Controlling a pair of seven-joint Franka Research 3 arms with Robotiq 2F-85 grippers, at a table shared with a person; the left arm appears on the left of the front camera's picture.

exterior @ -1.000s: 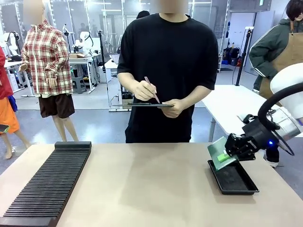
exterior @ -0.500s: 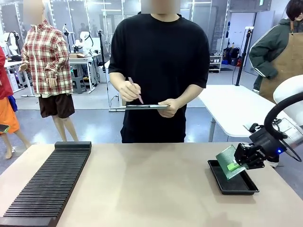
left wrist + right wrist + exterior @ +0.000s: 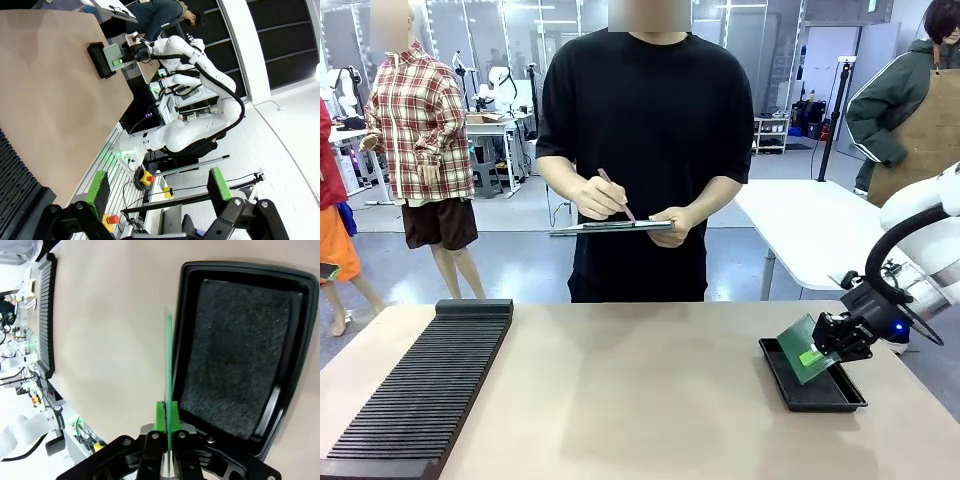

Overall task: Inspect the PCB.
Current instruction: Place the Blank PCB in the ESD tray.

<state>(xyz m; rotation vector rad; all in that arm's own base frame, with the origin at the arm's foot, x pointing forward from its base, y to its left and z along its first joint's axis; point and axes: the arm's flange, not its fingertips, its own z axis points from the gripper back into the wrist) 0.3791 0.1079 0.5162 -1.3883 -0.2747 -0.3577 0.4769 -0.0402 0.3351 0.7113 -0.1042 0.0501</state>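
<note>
The PCB [image 3: 804,349], a thin green board, hangs tilted over the black tray [image 3: 820,393] at the table's right. My right gripper [image 3: 818,352] is shut on its right edge. The right wrist view shows the PCB [image 3: 168,360] edge-on, pinched between the green pads [image 3: 160,416], above the tray's left rim [image 3: 180,330]. My left gripper [image 3: 157,186] is open, its green pads wide apart with nothing between them, off the table's side. From there the PCB [image 3: 113,52] and the tray [image 3: 98,60] appear far off. A person at the far side writes on a clipboard [image 3: 610,226] with a pen [image 3: 616,194].
A long black ribbed rack [image 3: 420,392] lies along the table's left side. The tray has a dark foam lining [image 3: 235,355]. Bare tabletop [image 3: 630,400] spans the middle between rack and tray.
My right gripper has drawn back to the right and lowered the PCB closer to the tray. The person has shifted slightly left and keeps writing.
</note>
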